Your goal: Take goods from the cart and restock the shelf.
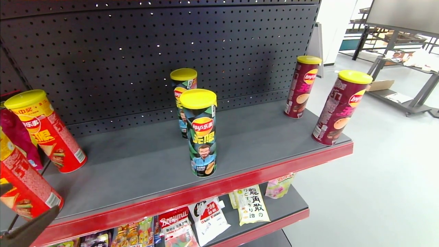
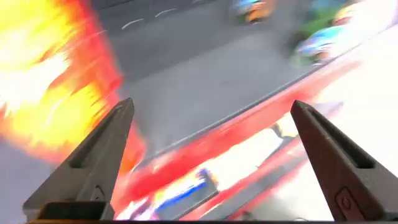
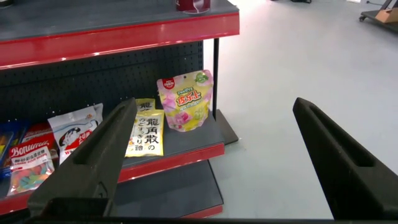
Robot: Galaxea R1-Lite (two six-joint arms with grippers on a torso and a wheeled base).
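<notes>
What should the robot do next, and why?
Probably pull the left gripper back from the shelf and turn to the cart for another item. Both it and the right gripper are open and empty, the red can beside it already stands on the shelf, and the shelf has bare space to fill.

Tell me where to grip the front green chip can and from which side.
Grip the front green can around mid-body, below its yellow lid, pinching its left and right sides. Come level from the aisle side: it stands upright near the shelf's red front edge, both flanks are free, and a second green can stands close behind it.
</notes>
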